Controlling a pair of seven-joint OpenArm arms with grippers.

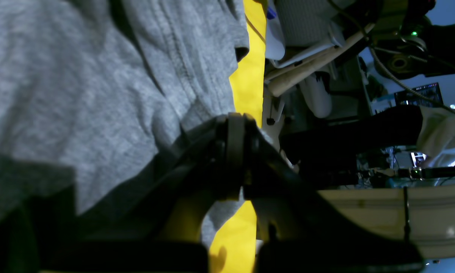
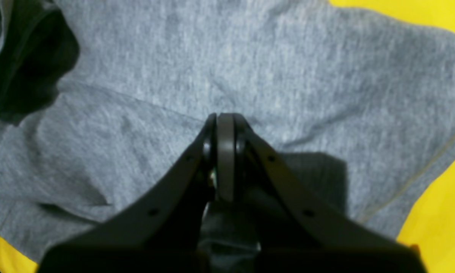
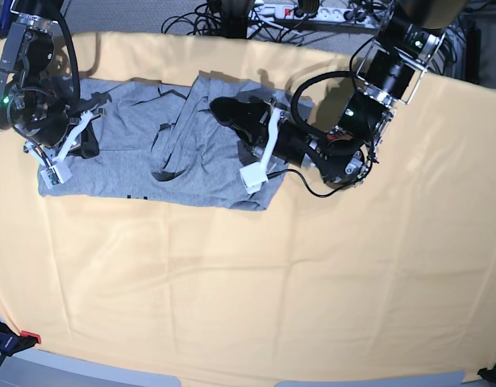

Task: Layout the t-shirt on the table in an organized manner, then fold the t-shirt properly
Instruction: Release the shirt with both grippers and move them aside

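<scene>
**Both grippers closed over a rumpled grey shirt**

Only the base view shows the whole layout: the t-shirt lies bunched in the far-left part of the table, with folds running through its middle and a trace of black lettering at its near hem. The left gripper sits over the shirt's right half, its arm reaching in from 3 o'clock; the right gripper is at the shirt's left edge, near 9 o'clock.

The right wrist view adds what the base view cannot: the right gripper has its jaws pressed together, tips above grey fabric, with yellow table cloth at the corners.

The left wrist view shows the left gripper likewise closed, at the shirt's edge. Whether either pinches cloth cannot be told.
</scene>
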